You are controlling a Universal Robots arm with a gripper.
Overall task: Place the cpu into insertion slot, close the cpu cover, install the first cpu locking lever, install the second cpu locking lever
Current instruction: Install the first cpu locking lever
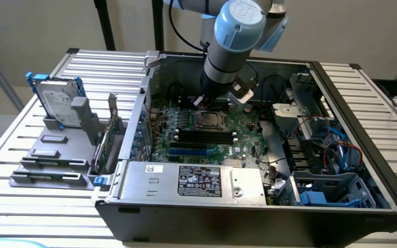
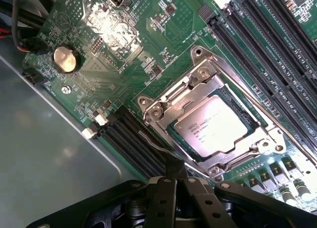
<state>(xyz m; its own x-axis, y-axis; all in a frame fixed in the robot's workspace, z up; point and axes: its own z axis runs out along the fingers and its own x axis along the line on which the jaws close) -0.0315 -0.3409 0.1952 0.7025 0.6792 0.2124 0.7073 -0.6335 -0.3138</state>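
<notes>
The cpu (image 2: 218, 125), a pale silvery square chip, lies flat in the insertion slot (image 2: 253, 150) on the green board. The cpu cover (image 2: 184, 95), a silvery frame with a cut-out centre, lies down over the chip's edges. A thin wire lever (image 2: 151, 139) runs along one side of the socket, and its end meets the tip of my gripper (image 2: 174, 169), whose dark fingers are shut with nothing between them. A second wire lever (image 2: 247, 87) lies along the opposite side. In the exterior view my gripper (image 1: 202, 102) hangs just behind the socket (image 1: 209, 120).
Long black memory slots (image 2: 257, 50) flank the socket on both sides. A coin battery (image 2: 66, 59) sits on the board. The grey power-supply box (image 1: 192, 181) stands at the case front, with cables and a blue bracket (image 1: 322, 196) at the exterior view's right. A hard drive (image 1: 57, 101) stands outside the case.
</notes>
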